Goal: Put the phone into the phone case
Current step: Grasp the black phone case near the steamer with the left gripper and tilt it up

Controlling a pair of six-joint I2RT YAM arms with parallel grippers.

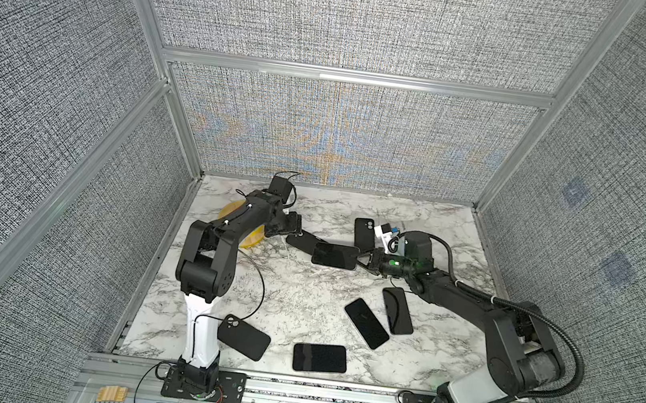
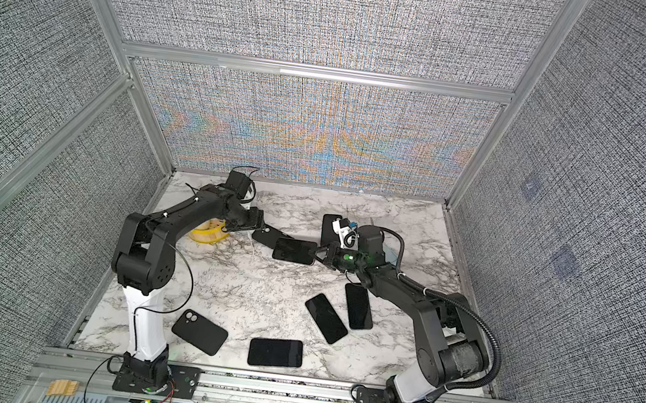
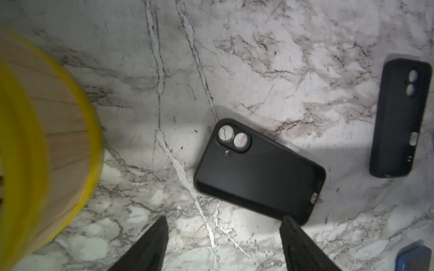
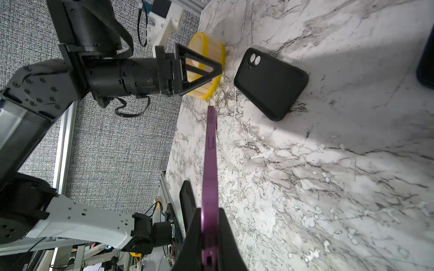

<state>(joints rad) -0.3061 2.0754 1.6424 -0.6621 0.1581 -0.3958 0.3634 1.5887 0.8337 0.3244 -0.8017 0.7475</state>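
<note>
My right gripper [image 1: 362,257] [image 4: 210,234] is shut on the short end of a phone [image 1: 334,255] [image 2: 294,250], whose dark screen faces up. The right wrist view shows the phone [image 4: 209,164] edge-on, with a purple frame. An empty black phone case [image 1: 301,241] [image 3: 258,169] [image 4: 270,82] lies flat on the marble table, with the two camera holes at its far-left end. The phone hangs beside it and overlaps its right end in both top views. My left gripper [image 1: 293,226] [image 3: 223,220] is open at the case's left end and holds nothing.
A yellow-rimmed spool [image 1: 251,240] [image 3: 47,140] sits just left of the left gripper. A second black case [image 1: 364,232] [image 3: 401,117] lies behind the right wrist. Three more dark phones [image 1: 397,311] [image 1: 366,323] [image 1: 319,358] and another case [image 1: 243,337] lie toward the front.
</note>
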